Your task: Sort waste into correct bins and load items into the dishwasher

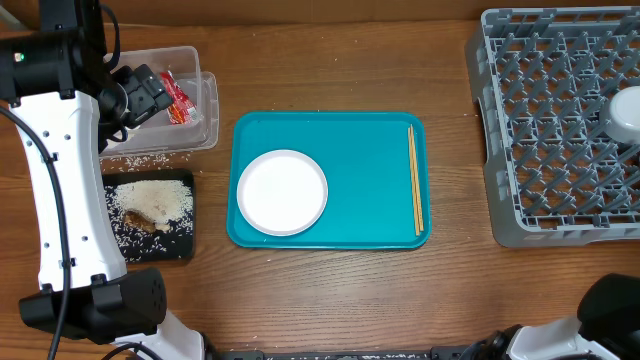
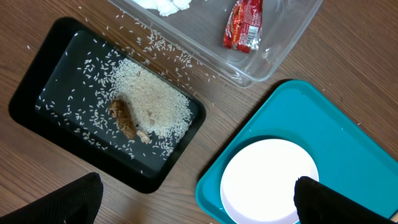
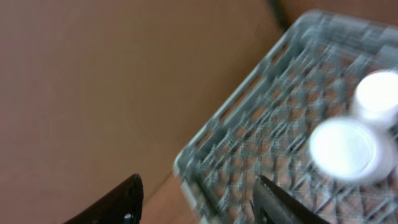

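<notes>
Left pincer (image 2: pixel 196 186) released, white plate (image 2: pixel 264 180) to its right, right pincer (image 3: pixel 198 186) released, near dish rack (image 3: pixel 249 143)

Left of the teal tray (image 1: pixel 360 180), my left arm (image 1: pixel 55 190): long white link with small dark dots, black joint housings at each end, a green light (image 1: pixel 17 57) on the far one. Thin black cable (image 1: pixel 60 230) runs down it, and the left gripper (image 2: pixel 198 182) has blunt matte-black fingers (image 2: pixel 74 199).
</notes>
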`<state>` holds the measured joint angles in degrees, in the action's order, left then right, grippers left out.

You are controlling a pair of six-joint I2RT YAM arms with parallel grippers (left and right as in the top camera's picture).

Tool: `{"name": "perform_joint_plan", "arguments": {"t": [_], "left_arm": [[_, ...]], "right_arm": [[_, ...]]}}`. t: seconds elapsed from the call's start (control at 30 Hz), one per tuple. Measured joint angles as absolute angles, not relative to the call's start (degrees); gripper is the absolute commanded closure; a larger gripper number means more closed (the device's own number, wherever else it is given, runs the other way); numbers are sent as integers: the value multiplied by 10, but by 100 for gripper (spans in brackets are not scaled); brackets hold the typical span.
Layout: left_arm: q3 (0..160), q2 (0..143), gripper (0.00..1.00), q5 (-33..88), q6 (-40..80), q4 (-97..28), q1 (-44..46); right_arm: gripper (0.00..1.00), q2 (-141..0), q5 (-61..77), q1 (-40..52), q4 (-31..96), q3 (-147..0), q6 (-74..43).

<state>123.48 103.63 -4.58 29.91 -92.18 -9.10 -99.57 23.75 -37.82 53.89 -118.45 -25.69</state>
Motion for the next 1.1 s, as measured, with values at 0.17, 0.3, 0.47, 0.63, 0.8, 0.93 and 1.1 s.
{"name": "perform_joint_plan", "arguments": {"t": [0.17,0.3,0.47,0.63,0.8,0.93,1.1], "left_arm": [[1235,1036,0,-46,299,-922,-91],[1235,1036,0,-46,299,-922,-91],[1235,1036,0,-46,299,-922,-91],[1235,1036,0,-46,299,-922,-91],[1235,1036,0,-46,299,-922,-91],[1235,1036,0,-46,299,-922,-91],[1235,1036,0,-46,299,-922,-91]], "right_arm": [[65,-1023,175,-367,554,-1165,-254],[79,-1059,93,-362,550,-1152,-254],[92,-1121,-1,-361,514,-1150,-254],[95,-1198,-50,-361,464,-1150,-252],[95,-1263,-63,-361,422,-1149,-252],[95,-1294,-65,-360,400,-1148,-252],[95,-1315,-69,-360,383,-1148,-252]]}}
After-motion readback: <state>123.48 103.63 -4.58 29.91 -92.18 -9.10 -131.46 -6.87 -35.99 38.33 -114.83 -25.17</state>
